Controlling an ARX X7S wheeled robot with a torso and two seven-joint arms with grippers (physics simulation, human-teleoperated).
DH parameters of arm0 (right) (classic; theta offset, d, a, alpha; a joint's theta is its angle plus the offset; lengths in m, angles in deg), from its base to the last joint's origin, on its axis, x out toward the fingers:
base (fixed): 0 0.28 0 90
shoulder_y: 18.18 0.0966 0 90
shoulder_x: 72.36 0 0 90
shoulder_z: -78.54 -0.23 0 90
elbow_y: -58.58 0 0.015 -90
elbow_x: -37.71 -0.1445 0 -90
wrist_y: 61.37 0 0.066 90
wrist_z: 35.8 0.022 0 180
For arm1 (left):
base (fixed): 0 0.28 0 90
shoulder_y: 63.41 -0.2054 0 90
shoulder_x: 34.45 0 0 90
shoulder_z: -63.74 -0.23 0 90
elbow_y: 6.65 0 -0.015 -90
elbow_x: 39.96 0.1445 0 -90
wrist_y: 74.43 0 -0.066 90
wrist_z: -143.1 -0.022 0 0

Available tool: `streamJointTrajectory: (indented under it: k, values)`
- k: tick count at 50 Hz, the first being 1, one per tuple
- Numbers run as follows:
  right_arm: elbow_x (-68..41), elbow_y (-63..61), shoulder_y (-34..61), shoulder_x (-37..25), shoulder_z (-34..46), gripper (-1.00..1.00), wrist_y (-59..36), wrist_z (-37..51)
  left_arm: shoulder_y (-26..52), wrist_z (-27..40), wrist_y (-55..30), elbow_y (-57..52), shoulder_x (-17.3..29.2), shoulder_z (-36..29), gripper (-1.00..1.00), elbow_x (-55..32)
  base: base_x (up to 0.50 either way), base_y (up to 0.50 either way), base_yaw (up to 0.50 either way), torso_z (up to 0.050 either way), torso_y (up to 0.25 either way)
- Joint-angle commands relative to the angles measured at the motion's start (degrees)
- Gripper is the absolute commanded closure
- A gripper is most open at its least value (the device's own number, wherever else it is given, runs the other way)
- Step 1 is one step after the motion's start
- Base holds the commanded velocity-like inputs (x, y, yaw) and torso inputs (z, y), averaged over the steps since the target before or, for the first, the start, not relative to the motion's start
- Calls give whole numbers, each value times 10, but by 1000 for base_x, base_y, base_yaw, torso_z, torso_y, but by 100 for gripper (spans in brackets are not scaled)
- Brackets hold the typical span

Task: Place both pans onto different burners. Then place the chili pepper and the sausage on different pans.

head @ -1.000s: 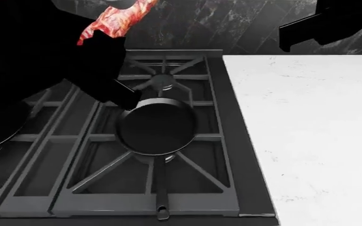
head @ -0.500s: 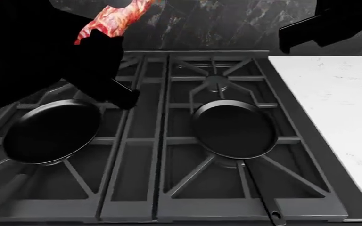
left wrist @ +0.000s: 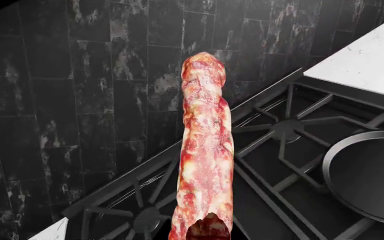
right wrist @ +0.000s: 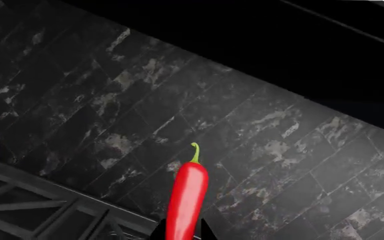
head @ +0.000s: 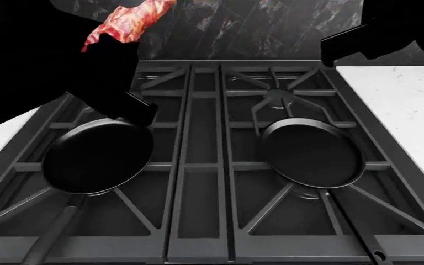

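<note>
View: swung left since earlier; both pans (head: 97, 156) (head: 312, 152) now centred on burners.
Left gripper (left wrist: 209, 229): raised, clamped on sausage (left wrist: 205, 150).
Right gripper (right wrist: 178, 235): raised, clamped on pepper (right wrist: 186, 197).

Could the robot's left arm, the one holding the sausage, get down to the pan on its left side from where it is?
Probably yes. The sausage is held just above and behind the left pan, which sits empty on its burner, and nothing visible lies between them.
</note>
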Motion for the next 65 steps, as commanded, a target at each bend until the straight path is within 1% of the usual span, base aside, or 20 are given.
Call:
streamJointTrajectory:
  k: [1,12,25,44,57,65]
  values:
    - [8,25,-16,9,15,100,-13,-4,-2,4,4,-4,10,3,100,0,0,0,0,0,0]
    - [3,67,-72,17,45,100,-7,-12,-7,7,9,-13,23,6,100,-3,0,0,0,0,0]
    - [-32,90,-95,20,57,100,-7,-15,-14,4,11,-16,26,8,100,1,0,0,0,0,0]
    - [-85,113,-82,27,74,100,-51,-10,-18,4,11,-18,30,8,100,3,0,0,0,0,0]
    - [-159,145,-42,36,99,100,-109,28,-20,4,12,-20,29,8,100,4,0,0,0,0,0]
    - [-199,177,-10,59,117,100,-147,48,-19,5,11,-19,30,7,100,3,0,0,0,0,0]
